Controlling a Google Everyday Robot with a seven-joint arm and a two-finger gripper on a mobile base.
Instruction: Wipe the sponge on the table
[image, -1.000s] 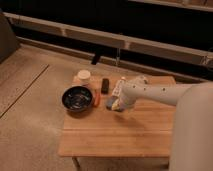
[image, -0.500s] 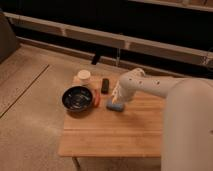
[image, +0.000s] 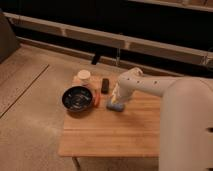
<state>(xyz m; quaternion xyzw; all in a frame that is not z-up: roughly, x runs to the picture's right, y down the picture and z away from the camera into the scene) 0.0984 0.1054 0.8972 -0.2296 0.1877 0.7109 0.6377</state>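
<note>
Table (image: 115, 134) carries five items, all in its far half. Bowl (image: 77, 98) sits by the left edge. Round container (image: 84, 76) stands behind it at the far left corner. Block (image: 105, 85) lies right of the container, near the far edge. Small object (image: 96, 100) lies just beside the bowl's right side. Sponge (image: 115, 107) lies right of it, near mid-table. Gripper (image: 116, 101) is directly over the sponge, arm entering from the right edge.

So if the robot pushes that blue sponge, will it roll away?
Probably not: the sponge looks flat, lying on the table, so it should slide. It looks soft, so it may squash under the gripper, which is right over it. Being small, it is likely light.
</note>
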